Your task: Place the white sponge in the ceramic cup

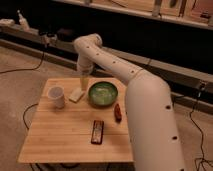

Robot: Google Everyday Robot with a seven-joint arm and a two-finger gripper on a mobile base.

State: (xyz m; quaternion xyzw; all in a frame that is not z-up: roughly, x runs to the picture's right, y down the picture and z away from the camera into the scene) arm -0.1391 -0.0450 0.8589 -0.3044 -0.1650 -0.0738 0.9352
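The robot's white arm took up the right side of the view, rising from the lower right, bending at its top above the table's far edge and pointing down. The wooden table lay below it, with cables trailing on the floor to its left and right. The green bowl sat toward the far side, just right of the middle. The ceramic cup stood upright near the far left corner, close to the left edge. A dark remote-like object lay nearer the front, well apart from the cup. A small red object lay beside the arm's body, in front of the bowl.

The white sponge lay flat between cup and bowl, close to both but touching neither. The gripper hung directly above the sponge's far end. Whether it was open or closed, and whether it touched the sponge, could not be told. Bare wood stretched along the front and left of the table.
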